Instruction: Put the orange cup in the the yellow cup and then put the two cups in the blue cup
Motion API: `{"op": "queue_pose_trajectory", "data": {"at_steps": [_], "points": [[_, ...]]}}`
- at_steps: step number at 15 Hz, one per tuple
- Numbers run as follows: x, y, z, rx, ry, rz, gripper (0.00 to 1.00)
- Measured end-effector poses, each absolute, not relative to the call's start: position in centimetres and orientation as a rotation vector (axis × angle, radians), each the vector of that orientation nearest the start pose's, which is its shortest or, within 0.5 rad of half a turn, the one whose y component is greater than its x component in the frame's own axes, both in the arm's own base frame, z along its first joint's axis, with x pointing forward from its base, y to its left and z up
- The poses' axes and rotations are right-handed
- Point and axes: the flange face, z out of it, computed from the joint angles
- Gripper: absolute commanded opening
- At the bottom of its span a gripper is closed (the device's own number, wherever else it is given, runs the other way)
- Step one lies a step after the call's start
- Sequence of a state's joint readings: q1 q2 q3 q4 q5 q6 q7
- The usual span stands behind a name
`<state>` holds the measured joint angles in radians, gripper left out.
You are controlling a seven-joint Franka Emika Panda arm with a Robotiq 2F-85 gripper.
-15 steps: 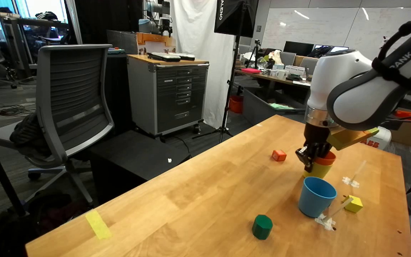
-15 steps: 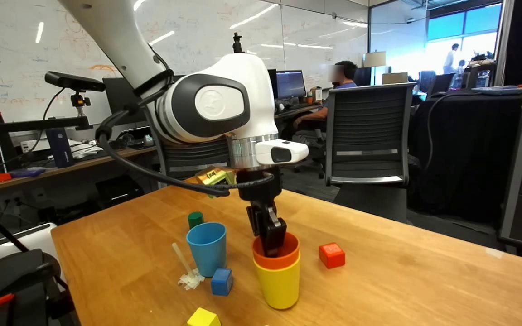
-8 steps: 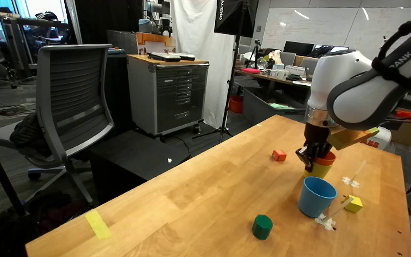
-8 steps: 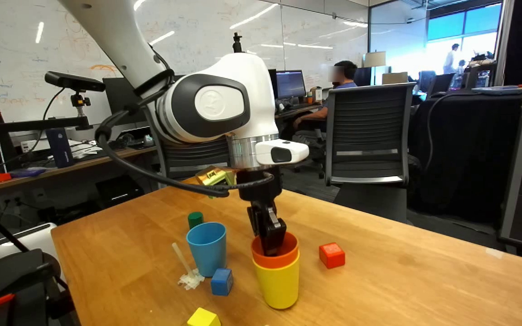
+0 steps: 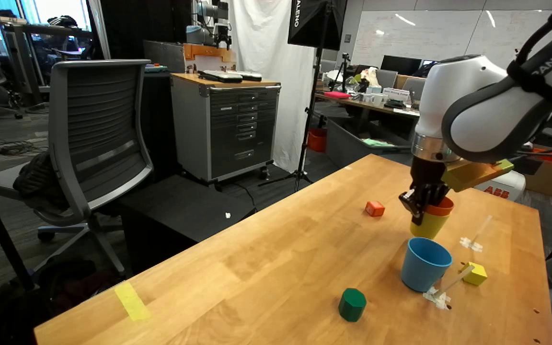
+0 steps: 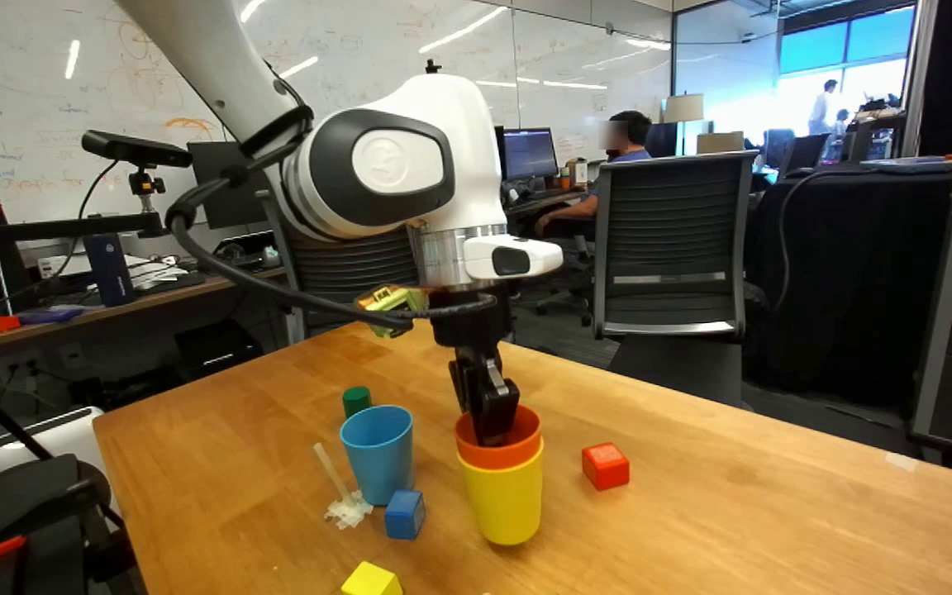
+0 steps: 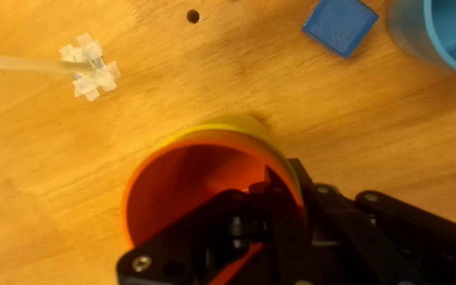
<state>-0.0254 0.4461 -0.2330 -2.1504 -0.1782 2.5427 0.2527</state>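
The orange cup point(image 6: 497, 456) sits nested inside the yellow cup point(image 6: 505, 506), its rim standing above the yellow rim. Both also show in the wrist view as an orange cup point(image 7: 196, 170) with a yellow edge point(image 7: 228, 123) around it. My gripper point(image 7: 282, 166) is shut on the walls of both cups, one finger inside the orange cup and one outside the yellow cup. The cups hang slightly above the table, nearly upright. The blue cup point(image 5: 422, 268) stands upright on the table close by, and it also shows in an exterior view point(image 6: 381, 463) and at the wrist view's upper right point(image 7: 414, 31).
A blue block point(image 6: 405, 514) lies beside the blue cup. A yellow block point(image 5: 475, 274), a red block point(image 5: 375, 208) and a green block point(image 5: 352, 304) lie around. Two thin sticks point(image 5: 482, 229) point(image 5: 455, 280) rise from taped spots near the cups.
My gripper has risen a little, and the nested orange and yellow cups have risen off the table with it. The blue cup and the blocks have not moved.
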Motion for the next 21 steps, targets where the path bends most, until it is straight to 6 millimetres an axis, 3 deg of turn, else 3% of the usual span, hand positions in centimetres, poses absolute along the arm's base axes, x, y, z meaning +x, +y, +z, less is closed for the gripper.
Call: {"op": "queue_pose_trajectory", "data": {"at_steps": [5,11,16,21], "points": [[54.3,-12.7,24.5,-3.270,0.557,-0.012,0.02],[52.5,-6.3,29.4,-3.250,0.397,-0.110,0.02],[51.0,-0.5,30.0,-3.246,0.251,-0.117,0.02],[49.8,1.3,28.3,-3.284,0.166,-0.065,0.02]]}}
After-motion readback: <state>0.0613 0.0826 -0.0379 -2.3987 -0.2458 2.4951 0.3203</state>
